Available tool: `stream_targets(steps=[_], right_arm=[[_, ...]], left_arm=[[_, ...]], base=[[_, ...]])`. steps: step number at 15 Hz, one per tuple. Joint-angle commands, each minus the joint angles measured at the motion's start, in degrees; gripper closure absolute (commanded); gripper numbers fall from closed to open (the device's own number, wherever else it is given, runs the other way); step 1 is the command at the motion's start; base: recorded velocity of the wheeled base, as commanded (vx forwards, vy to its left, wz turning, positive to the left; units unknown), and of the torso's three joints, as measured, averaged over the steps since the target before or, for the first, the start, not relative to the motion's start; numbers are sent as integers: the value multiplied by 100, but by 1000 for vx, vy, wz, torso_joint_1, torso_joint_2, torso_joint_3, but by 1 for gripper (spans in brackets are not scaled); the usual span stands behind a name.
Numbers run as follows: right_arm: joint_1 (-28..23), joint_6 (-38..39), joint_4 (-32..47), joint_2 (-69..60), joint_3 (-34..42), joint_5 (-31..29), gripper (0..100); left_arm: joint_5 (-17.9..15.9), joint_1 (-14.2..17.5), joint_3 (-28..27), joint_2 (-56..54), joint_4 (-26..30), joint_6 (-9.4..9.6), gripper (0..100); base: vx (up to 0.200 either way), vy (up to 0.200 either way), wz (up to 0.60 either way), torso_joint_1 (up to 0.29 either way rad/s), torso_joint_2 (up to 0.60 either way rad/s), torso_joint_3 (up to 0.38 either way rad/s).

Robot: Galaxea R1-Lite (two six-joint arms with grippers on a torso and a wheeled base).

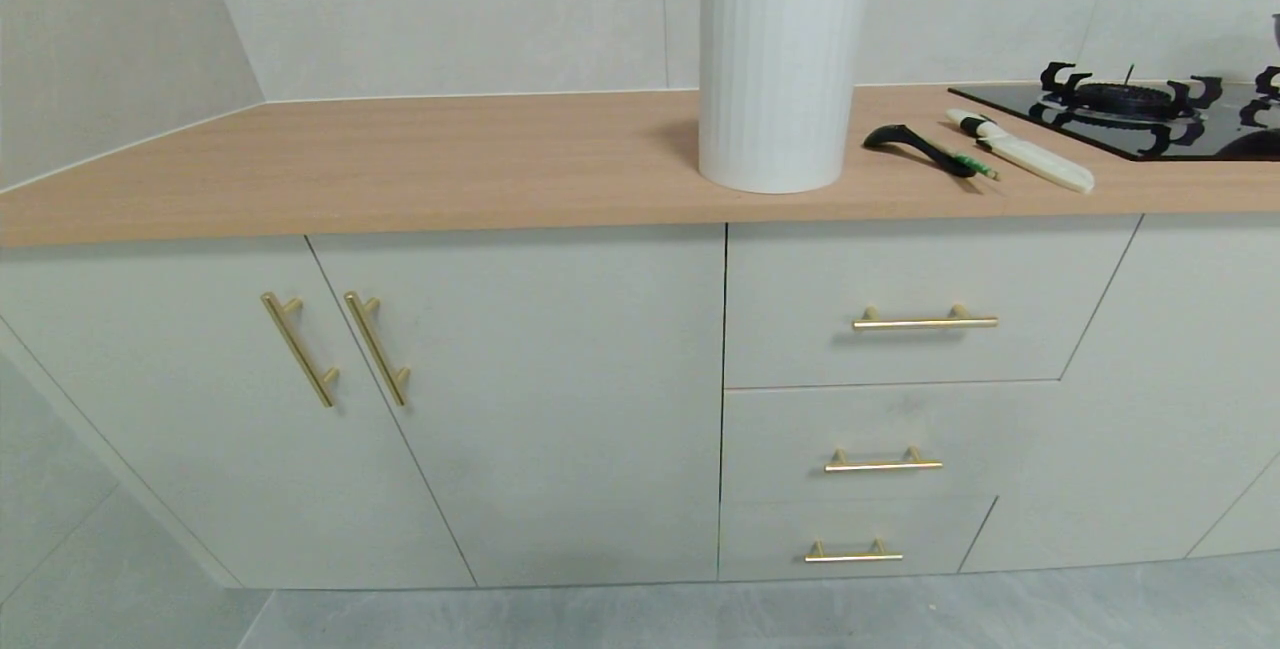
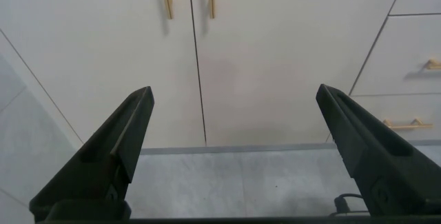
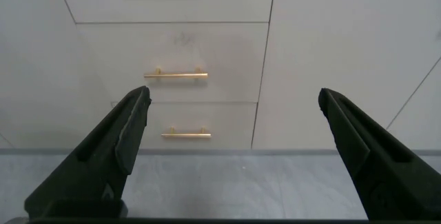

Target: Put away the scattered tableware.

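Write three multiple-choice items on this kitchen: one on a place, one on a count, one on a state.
1. The white-bladed kitchen knife lies:
A. in a sink
B. on the wooden countertop beside the black gas hob
C. on the floor

2. Count the brass-handled drawers:
A. two
B. three
C. five

3. The left gripper and right gripper are:
A. shut on the knife
B. shut, empty
C. open, empty

Key: B, it rests near the hob; B, three handles are stacked; C, the fingers are spread with nothing between.
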Motion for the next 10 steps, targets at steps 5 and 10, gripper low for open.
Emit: stream_targets(steps=[5,10], right_arm=[[552,97,159,2049,-741,535,0],[965,88,53,5134,-1875,518,0]], left_arm=[[1,1,0,9,-1,-1,0],[1,1,0,9,-1,-1,0]], base=[[0,0,0,0,0,0],[0,0,0,0,0,0]])
